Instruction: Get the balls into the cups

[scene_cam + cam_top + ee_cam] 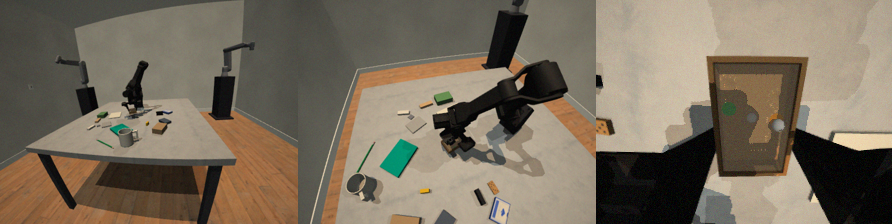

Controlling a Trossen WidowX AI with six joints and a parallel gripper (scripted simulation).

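The gripper [752, 165] clamps the wooden puzzle [756, 67] mid-bench, long axis pointing away; its balls seemingly sit nearer the orange cup [773, 119] than the green cup [728, 109].

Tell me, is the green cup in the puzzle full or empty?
Empty. In the wrist view the green cup shows plain green; one gray ball lies just beside it, the other ball sits by the orange cup.
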